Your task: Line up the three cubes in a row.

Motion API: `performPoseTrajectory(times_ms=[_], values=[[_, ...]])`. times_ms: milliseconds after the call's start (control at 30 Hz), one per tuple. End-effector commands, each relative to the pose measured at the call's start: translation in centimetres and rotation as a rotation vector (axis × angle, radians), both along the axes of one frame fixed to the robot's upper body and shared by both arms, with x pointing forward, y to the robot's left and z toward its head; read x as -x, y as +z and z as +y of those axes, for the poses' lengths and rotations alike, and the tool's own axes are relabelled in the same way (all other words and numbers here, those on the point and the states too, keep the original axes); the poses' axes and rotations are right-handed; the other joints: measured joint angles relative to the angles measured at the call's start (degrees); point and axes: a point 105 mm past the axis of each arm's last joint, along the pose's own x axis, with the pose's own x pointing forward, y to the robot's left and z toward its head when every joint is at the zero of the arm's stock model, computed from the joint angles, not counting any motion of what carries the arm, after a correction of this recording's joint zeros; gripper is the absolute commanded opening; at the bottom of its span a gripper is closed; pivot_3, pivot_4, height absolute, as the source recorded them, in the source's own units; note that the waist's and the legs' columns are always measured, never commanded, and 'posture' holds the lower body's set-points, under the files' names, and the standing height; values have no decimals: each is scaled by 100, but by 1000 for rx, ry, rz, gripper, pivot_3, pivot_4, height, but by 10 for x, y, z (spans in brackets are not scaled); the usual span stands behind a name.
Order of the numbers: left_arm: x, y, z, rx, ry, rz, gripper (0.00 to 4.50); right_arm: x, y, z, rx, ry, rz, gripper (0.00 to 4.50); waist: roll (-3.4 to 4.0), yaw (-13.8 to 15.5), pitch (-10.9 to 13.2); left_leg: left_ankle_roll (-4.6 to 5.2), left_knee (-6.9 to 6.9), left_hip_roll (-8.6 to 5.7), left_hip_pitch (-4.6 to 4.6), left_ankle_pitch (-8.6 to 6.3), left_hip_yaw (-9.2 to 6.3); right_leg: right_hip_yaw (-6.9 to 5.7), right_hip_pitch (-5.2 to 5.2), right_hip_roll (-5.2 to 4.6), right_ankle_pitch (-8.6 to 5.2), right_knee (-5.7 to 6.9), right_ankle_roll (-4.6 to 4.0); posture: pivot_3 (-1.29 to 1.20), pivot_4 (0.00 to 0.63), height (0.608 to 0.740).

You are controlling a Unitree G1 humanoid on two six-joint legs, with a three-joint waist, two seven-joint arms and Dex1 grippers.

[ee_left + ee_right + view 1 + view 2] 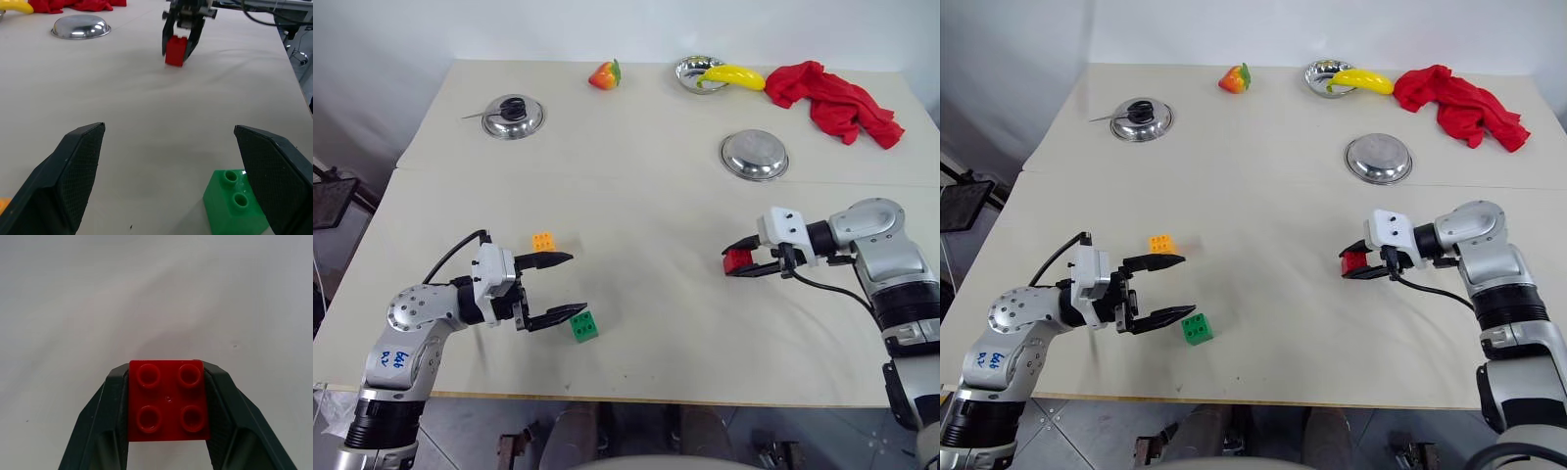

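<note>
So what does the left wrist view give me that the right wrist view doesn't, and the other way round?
The left wrist view alone has the green cube beside one of the left gripper's wide-open fingers, an upturned steel bowl and the red cloth far behind. The right wrist view alone looks straight down on the four studs of the red cube, with a finger pressed against each side. Both share the red cube clamped in the right gripper over the pale table.
</note>
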Motion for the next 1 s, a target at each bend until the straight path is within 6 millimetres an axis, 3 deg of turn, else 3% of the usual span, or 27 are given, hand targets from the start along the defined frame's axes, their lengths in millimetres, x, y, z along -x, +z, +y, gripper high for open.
performPoseTrajectory(times_ms=[33, 233, 333, 500, 667, 767, 1000], values=[[2, 5, -2, 16, -6, -31, 4500, -3, 8, 0, -4, 35, -14, 1514, 0, -16, 0, 0, 0, 1, 0, 0, 0, -1, 0, 1, 0, 1, 0, 0, 150, 740], [1, 5, 1, 14, 11, -32, 4500, -5, 14, 0, -23, 55, -29, 3489, 0, -60, 0, 0, 1, 3, 0, 0, 0, -1, 0, 3, 0, 3, 0, 0, 150, 740], [-2, 7, 6, 24, 50, -40, 4500, -4, 30, -1, -79, 72, -94, 4427, 0, -65, 0, 0, 1, 4, 0, 0, -1, -1, 0, 3, 0, 3, 0, 0, 150, 740], [-3, 10, 37, 52, 201, -44, 4500, 15, 74, -5, -300, 95, -196, 4472, 0, -100, 3, 0, 0, 6, 0, 0, -6, -3, 0, 3, 0, 3, 0, 0, 150, 740], [16, -6, 81, 26, 378, -40, 4500, 51, 80, -15, -495, 98, -200, 4472, -14, -91, 7, 4, -4, 6, 0, -5, -10, -8, 4, 1, -2, -3, -3, 0, 150, 740], [35, -24, 118, 7, 507, 25, 4500, 79, 64, -17, -564, 83, -174, 4472, -20, -69, 11, 5, -4, 8, 1, -9, -8, -9, 6, 1, -2, -5, -3, 0, 150, 740], [64, -45, 162, -102, 574, 141, 4500, 115, 29, -24, -560, 56, -139, 4472, -33, 11, 7, -11, -2, 14, 15, -42, 9, 2, 1, -10, -2, -6, -3, 0, 150, 740]])
